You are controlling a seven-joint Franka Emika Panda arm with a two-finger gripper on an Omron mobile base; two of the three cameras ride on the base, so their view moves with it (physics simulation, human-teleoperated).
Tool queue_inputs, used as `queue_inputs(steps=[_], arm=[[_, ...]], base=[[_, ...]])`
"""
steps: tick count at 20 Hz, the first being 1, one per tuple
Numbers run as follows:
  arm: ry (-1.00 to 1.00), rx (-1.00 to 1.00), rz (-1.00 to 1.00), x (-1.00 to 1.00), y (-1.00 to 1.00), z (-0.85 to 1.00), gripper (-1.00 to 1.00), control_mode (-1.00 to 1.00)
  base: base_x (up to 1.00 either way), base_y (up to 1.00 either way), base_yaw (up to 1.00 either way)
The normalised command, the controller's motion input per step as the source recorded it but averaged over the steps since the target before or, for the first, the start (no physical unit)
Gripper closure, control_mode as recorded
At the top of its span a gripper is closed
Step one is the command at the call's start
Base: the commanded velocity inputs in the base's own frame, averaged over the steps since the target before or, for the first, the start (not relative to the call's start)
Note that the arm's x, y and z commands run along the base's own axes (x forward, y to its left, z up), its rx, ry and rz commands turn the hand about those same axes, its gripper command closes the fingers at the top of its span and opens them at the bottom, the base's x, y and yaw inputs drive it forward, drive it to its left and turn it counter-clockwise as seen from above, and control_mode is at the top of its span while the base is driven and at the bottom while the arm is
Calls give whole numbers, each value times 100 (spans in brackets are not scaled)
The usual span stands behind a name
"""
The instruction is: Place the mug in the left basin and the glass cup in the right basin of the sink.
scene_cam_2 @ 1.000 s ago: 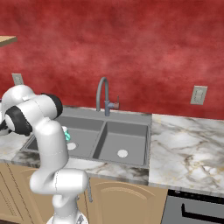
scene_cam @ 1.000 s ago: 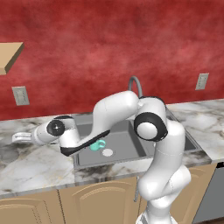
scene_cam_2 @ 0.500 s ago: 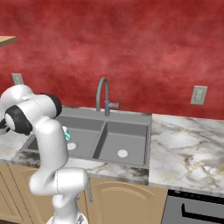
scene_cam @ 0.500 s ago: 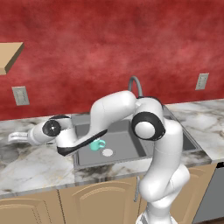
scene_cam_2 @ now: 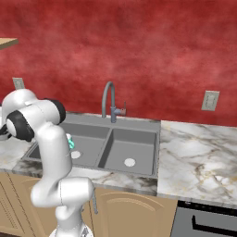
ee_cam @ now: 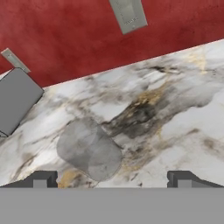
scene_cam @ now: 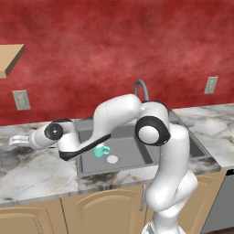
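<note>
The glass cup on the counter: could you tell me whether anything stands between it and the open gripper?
Nothing visible does. In the hand view the glass cup stands on bare marble counter just ahead of the gripper, whose jaws are spread wide, with no object between them. The cup sits left of centre between the fingertips.

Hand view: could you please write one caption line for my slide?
Open fingers hover over the glass cup standing on the marble counter, below a red wall with an outlet.
</note>
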Motion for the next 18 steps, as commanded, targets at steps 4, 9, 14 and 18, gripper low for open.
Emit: queue_inputs(steps=[4, 9, 14, 18], arm=[[1, 0, 0, 16, 17, 0, -100, -100], [2, 0, 2, 2, 32, 0, -100, -100], [2, 0, 5, -6, 25, -4, -100, -100], [4, 0, 6, -15, 4, -21, -100, -100]], base=[[0, 0, 0], [0, 0, 0], [0, 0, 0], [0, 0, 0]])
